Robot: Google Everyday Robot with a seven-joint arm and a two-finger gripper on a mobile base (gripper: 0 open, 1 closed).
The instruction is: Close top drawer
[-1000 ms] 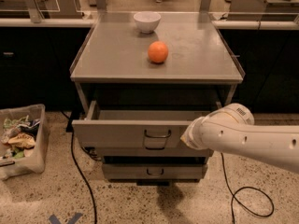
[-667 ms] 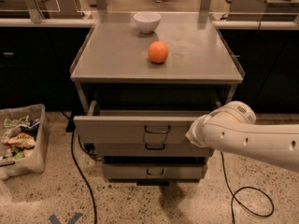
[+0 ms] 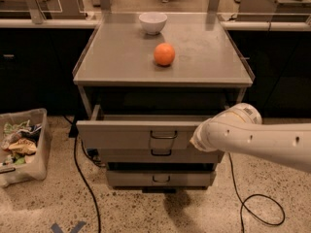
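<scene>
The top drawer [image 3: 121, 135] stands partly pulled out of a grey metal cabinet, its tall flat front panel forward of the two drawers below it. A small dark wire handle [image 3: 164, 135] sits at the panel's centre. Above the panel a dark gap shows between the drawer and the cabinet's surface [image 3: 116, 57].

A white arm [image 3: 257, 142] reaches in from the right edge. Its hand [image 3: 196, 141] is at the right part of the top drawer's front panel, just right of the wire handle and against or very close to the panel. The hand is shut, but the end of the arm covers it, so I cannot tell whether it holds anything.

On the surface an orange [image 3: 164, 54] lies near the middle, and a white bowl [image 3: 152, 23] stands upright beyond it at the far edge, apart from the fruit.

Below the top drawer, the middle drawer [image 3: 126, 155] and the bottom drawer [image 3: 131, 178] each show a like handle.

On the speckled floor [image 3: 43, 208] to the left sits a clear bin [image 3: 39, 149] filled with crumpled waste. A black cable [image 3: 83, 178] runs along the floor near the cabinet's left side, and another cable [image 3: 265, 215] loops on the right.
</scene>
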